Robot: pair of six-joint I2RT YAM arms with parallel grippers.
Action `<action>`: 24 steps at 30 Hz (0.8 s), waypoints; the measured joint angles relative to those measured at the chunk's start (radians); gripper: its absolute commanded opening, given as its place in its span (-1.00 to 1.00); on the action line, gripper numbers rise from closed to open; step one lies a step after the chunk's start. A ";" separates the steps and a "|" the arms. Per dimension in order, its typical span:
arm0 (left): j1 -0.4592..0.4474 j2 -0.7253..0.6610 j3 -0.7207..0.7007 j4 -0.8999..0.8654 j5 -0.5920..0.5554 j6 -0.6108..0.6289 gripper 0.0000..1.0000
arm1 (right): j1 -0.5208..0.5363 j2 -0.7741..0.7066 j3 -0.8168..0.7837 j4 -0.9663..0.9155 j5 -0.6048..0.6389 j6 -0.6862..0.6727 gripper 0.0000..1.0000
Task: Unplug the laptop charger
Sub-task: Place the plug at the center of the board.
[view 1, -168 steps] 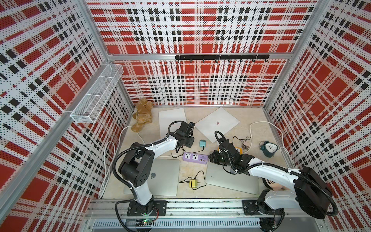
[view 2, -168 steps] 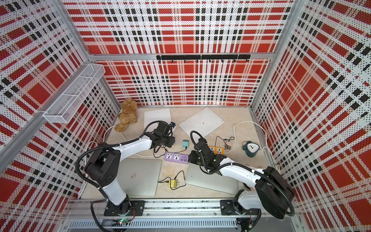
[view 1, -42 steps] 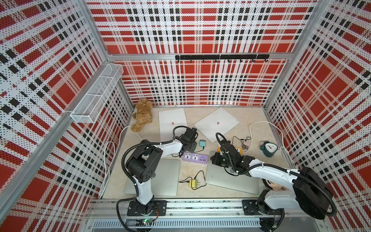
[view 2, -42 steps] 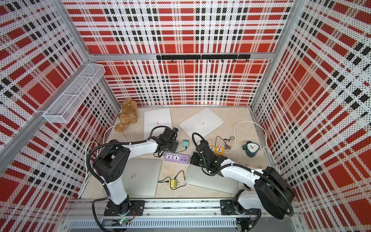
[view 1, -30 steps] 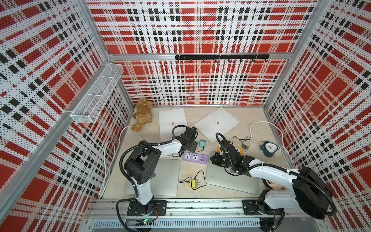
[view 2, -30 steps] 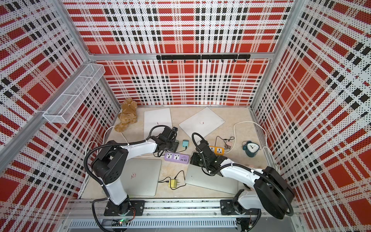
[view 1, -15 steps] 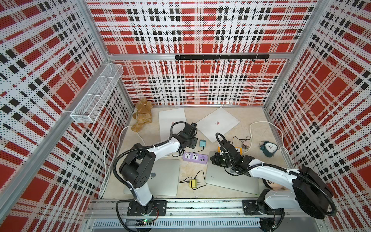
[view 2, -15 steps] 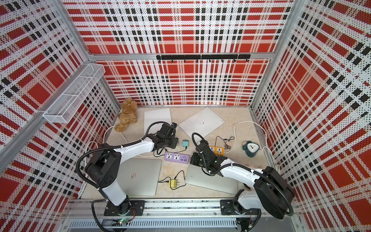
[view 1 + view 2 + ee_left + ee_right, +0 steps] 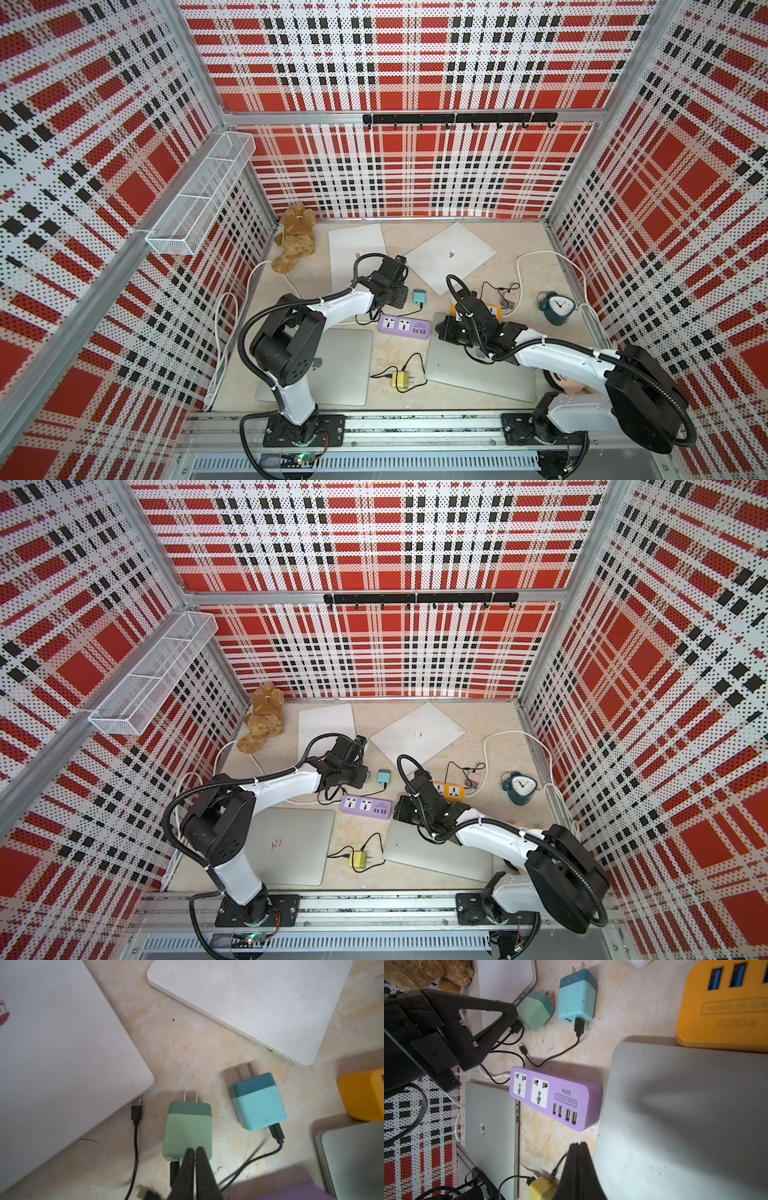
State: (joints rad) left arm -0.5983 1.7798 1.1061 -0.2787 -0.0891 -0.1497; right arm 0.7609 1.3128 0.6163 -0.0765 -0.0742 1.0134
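The green charger (image 9: 188,1126) is lying on the tabletop (image 9: 187,1043), prongs bare, beside the blue charger (image 9: 257,1103). Left claw (image 9: 195,1150) is hovering shut over its cable end (holding anything? cannot tell); right claw (image 9: 578,1146) is hanging shut near the purple power strip (image 9: 556,1097).

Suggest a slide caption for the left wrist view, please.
Shut left pincer by green wall charger, loose black cable connector alongside.

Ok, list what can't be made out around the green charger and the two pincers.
- Green charger: hidden under the left arm in both top views.
- Left pincer: shut in the left wrist view; its fingers hide whether the charger's cable is pinched.
- Yellow charger: in the right wrist view, cut by the bottom edge and partly behind the right pincer.
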 measured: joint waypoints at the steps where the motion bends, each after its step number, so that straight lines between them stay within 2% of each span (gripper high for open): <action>1: 0.002 0.006 0.000 0.000 0.002 0.000 -0.83 | 0.000 0.000 0.000 0.000 0.000 0.000 -1.00; 18: 0.024 0.076 -0.001 0.003 0.013 -0.025 -0.82 | 0.000 0.013 0.000 0.000 0.000 0.000 -1.00; 24: 0.043 0.094 0.000 0.023 0.049 -0.026 -0.83 | 0.000 0.013 0.000 0.000 0.000 0.000 -1.00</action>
State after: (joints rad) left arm -0.5556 1.8736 1.1057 -0.2558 -0.0399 -0.1757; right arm 0.7605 1.3258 0.6159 -0.0761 -0.0742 1.0134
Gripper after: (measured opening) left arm 0.086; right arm 0.042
